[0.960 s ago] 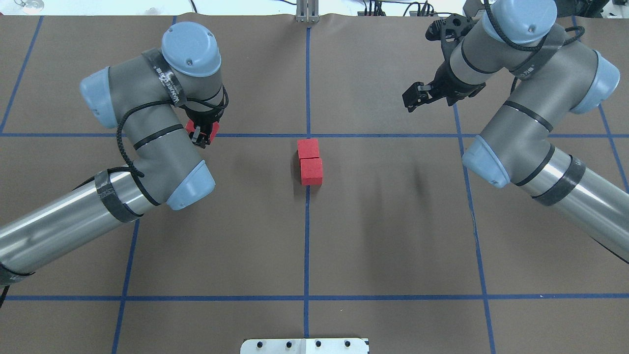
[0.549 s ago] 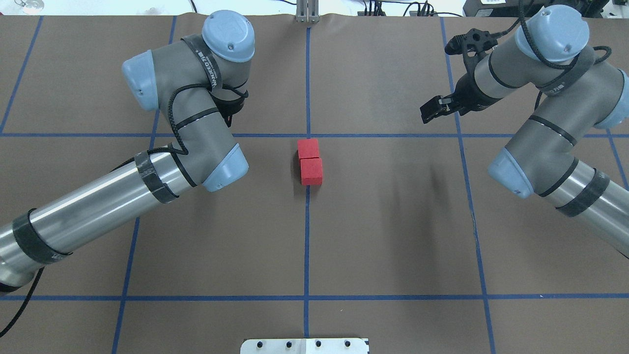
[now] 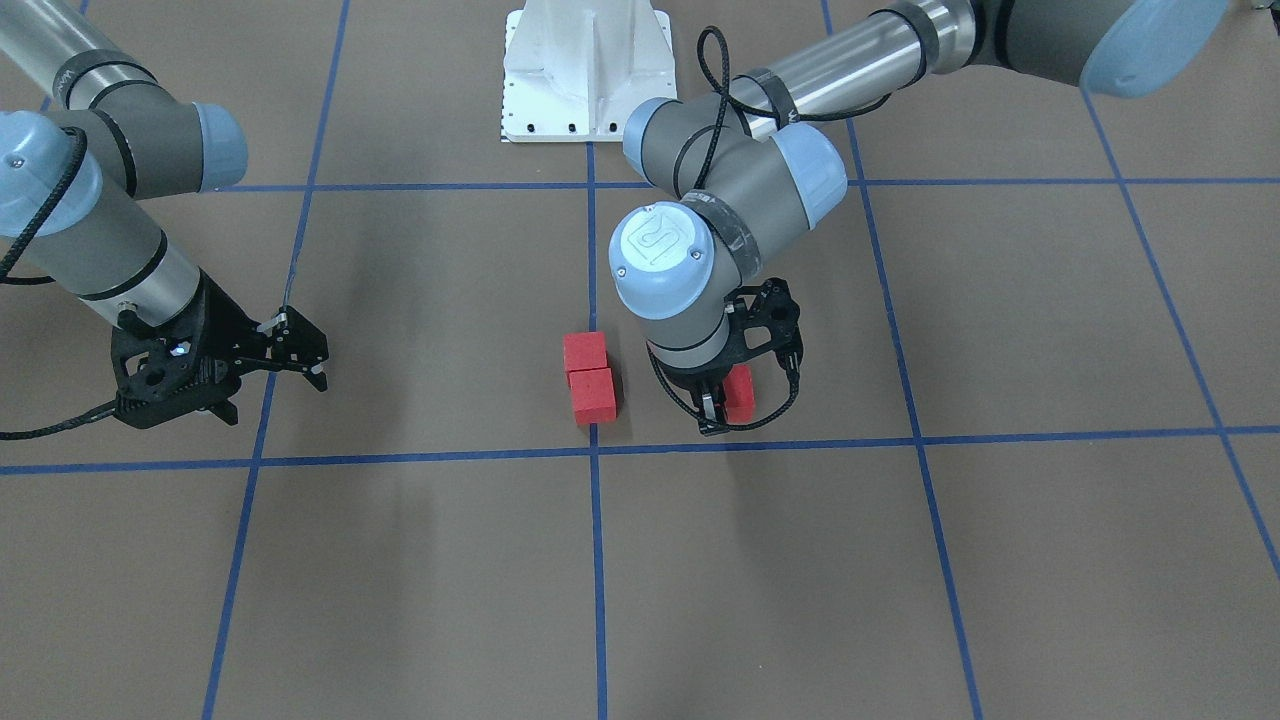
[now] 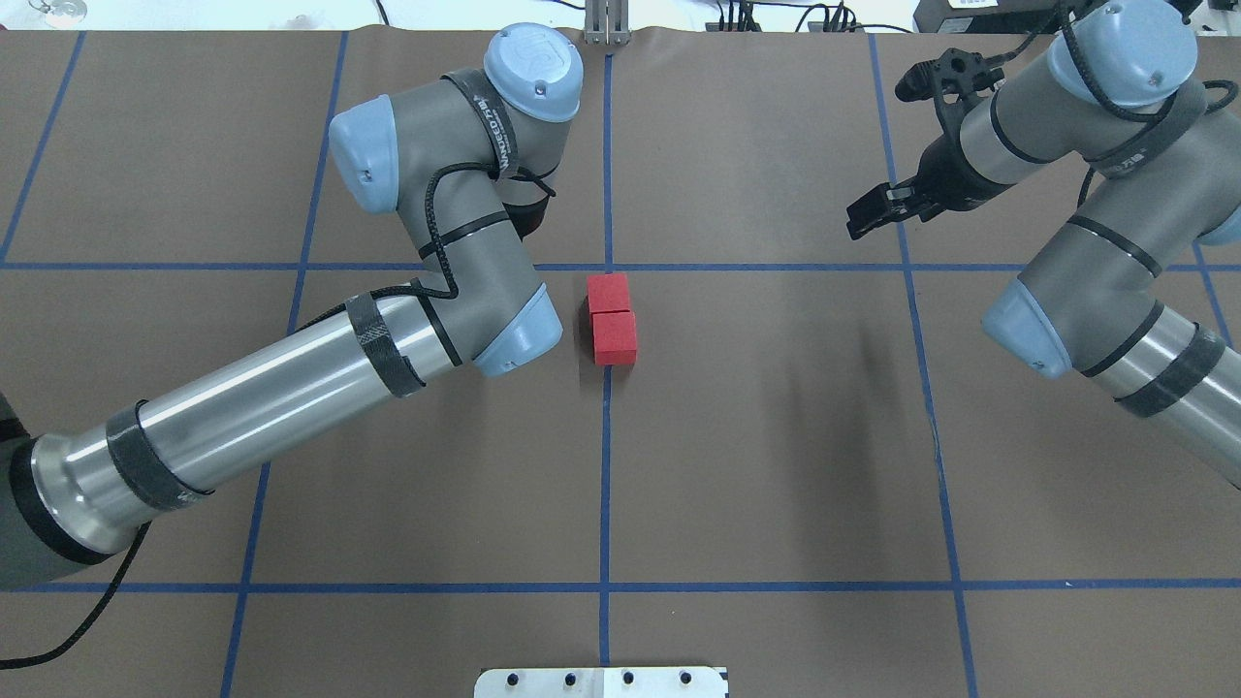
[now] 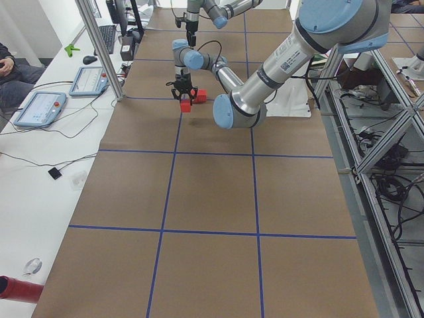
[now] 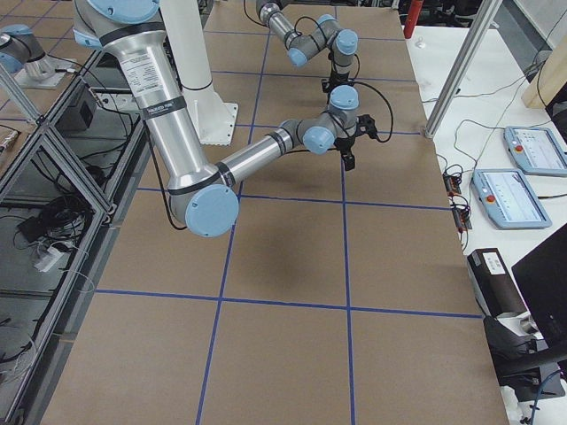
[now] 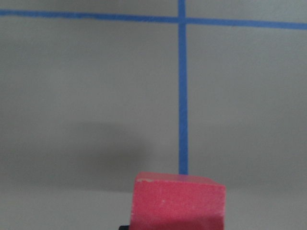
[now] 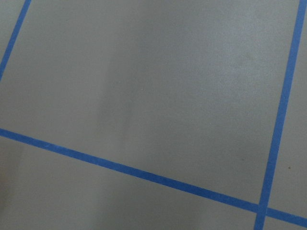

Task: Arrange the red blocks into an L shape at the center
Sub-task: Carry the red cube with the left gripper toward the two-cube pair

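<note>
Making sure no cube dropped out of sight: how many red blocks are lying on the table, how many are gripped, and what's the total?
Placed red blocks, touching: 2
Red block held in the left gripper: 1
Total: 3

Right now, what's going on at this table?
The left gripper has its jaws shut on a third red block, held just to the robot's left of the other two red blocks. Those two lie touching in a short line next to the centre crossing. The L shape is not yet complete. The right gripper holds nothing and sits well off to the side.
</note>
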Available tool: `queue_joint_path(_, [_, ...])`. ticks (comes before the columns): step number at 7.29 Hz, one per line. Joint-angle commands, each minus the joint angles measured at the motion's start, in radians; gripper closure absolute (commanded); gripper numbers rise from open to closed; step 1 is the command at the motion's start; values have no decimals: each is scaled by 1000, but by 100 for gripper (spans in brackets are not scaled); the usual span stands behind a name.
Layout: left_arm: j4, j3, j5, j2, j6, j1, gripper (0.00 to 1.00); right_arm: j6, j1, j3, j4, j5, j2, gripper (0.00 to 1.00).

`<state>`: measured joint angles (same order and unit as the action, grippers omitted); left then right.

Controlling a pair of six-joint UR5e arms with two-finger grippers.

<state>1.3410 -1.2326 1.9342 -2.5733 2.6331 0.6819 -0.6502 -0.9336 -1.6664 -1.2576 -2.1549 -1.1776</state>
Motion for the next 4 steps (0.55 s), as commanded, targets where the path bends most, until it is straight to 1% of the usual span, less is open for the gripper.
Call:
queue_joint_path(1, [9, 5, 51, -8, 15, -30, 100, 3, -2, -4, 1, -6, -1, 1])
queue_joint_path(4, [84, 21, 51, -11, 11, -30, 100, 3, -2, -1, 1, -5, -2, 1])
